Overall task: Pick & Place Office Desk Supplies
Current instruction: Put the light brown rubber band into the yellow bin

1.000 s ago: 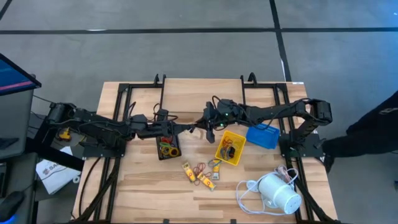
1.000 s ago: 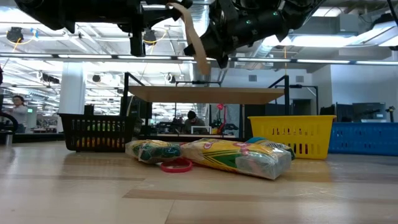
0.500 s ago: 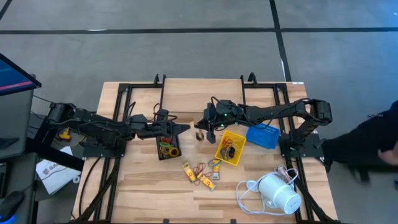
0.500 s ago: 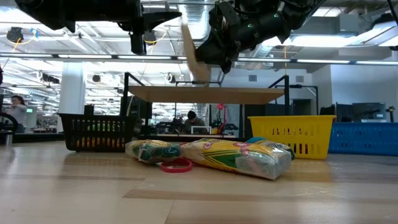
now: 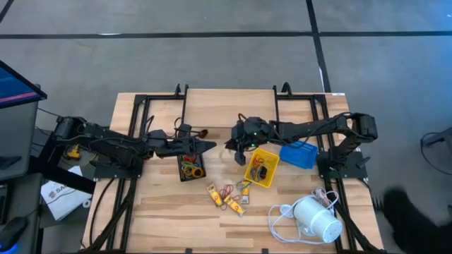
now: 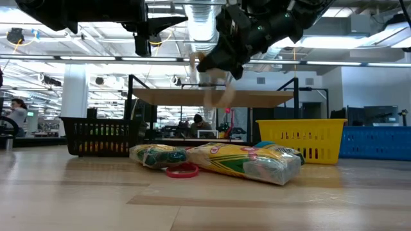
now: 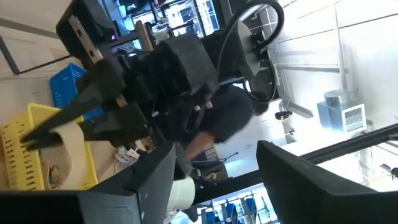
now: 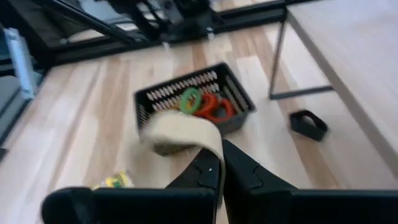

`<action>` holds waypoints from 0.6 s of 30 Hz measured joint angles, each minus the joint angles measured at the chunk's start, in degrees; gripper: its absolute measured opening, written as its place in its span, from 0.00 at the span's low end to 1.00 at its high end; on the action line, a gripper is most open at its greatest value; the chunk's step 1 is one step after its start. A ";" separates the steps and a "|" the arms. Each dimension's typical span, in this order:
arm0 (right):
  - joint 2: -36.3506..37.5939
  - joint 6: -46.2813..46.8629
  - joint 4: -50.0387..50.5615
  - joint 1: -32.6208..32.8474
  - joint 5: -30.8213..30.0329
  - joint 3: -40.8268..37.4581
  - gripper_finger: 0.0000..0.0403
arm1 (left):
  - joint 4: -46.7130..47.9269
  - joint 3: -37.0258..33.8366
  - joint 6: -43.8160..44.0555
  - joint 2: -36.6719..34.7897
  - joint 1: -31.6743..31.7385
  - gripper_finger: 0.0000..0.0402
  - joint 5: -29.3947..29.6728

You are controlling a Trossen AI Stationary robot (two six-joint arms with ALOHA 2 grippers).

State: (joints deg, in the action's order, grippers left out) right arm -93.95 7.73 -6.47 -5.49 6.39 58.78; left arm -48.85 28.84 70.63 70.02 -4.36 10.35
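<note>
Right gripper (image 8: 217, 168) jaws pinch one tan band (image 8: 180, 130); left gripper (image 5: 210, 146) jaws apart.

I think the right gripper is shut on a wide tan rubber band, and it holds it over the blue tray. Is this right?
Not quite. The right gripper is shut on the wide tan rubber band, but it holds it between the black mesh tray and the yellow tray, not over the blue tray, as the high view shows.

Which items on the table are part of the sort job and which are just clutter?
Job:
- tan band, pinched in the shut right gripper
- rubber bands in the black mesh tray
- loose packets on the table
- yellow tray, blue tray

Lying about:
- white cylindrical device with its cord
- small black piece
</note>
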 joint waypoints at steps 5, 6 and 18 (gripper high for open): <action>0.38 0.74 6.18 1.90 -3.48 0.00 0.00 | 2.80 0.00 -3.52 0.00 0.00 0.54 -0.32; 0.62 0.88 7.94 2.44 -4.98 0.00 0.00 | 3.80 0.00 -4.87 0.00 0.03 0.55 -0.35; 10.75 14.18 32.95 11.12 -20.80 0.00 0.00 | 11.21 0.00 -25.13 0.00 4.99 0.54 -13.16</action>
State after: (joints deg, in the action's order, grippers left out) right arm -83.20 21.90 26.48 5.63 -14.41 58.78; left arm -37.64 28.84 45.50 70.02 0.63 -2.81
